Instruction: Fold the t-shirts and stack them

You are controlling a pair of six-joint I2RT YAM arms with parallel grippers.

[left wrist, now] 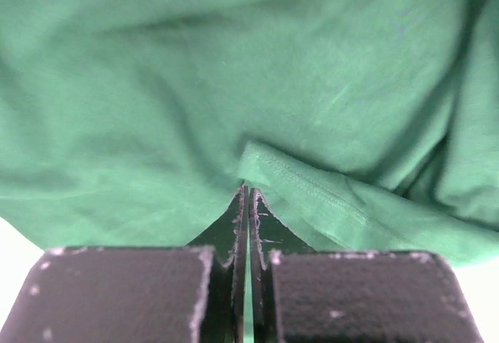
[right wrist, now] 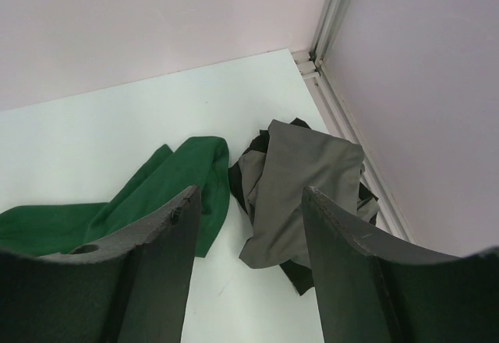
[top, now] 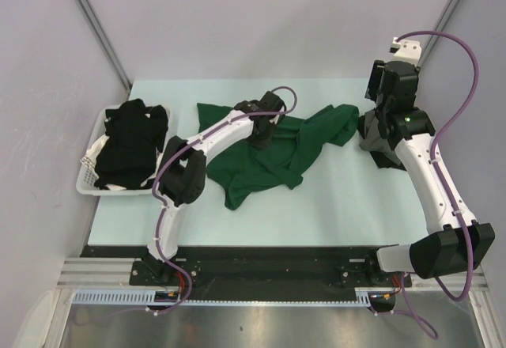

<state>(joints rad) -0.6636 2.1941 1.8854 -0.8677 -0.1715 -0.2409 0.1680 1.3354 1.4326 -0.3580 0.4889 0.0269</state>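
A pale mint counter (top: 348, 206) is filling the space between plain lilac-grey walls (top: 261, 16), with metal posts (top: 95, 24) running up at the far corners. The green t-shirt (top: 261, 170) is lying crumpled in the middle of the counter. Its long axis is running from the near left towards the far right, where one bunched end is reaching close to a pile at the right edge. Its cloth is showing deep green, heavily creased and folded over itself, with a stitched hem (left wrist: 312, 191) lying doubled.

The left fingers (left wrist: 232, 230) are pressing together with their tips just above the cloth by that hem; I cannot tell whether cloth is caught between them. The right fingers (right wrist: 156, 234) are standing spread, holding nothing. They are hovering over the grey t-shirt (right wrist: 300, 179), which is lying rumpled on black cloth (right wrist: 300, 281) in the far right corner. At the counter's left edge, black t-shirts (top: 130, 142) are lying heaped in a white basket (top: 88, 175).
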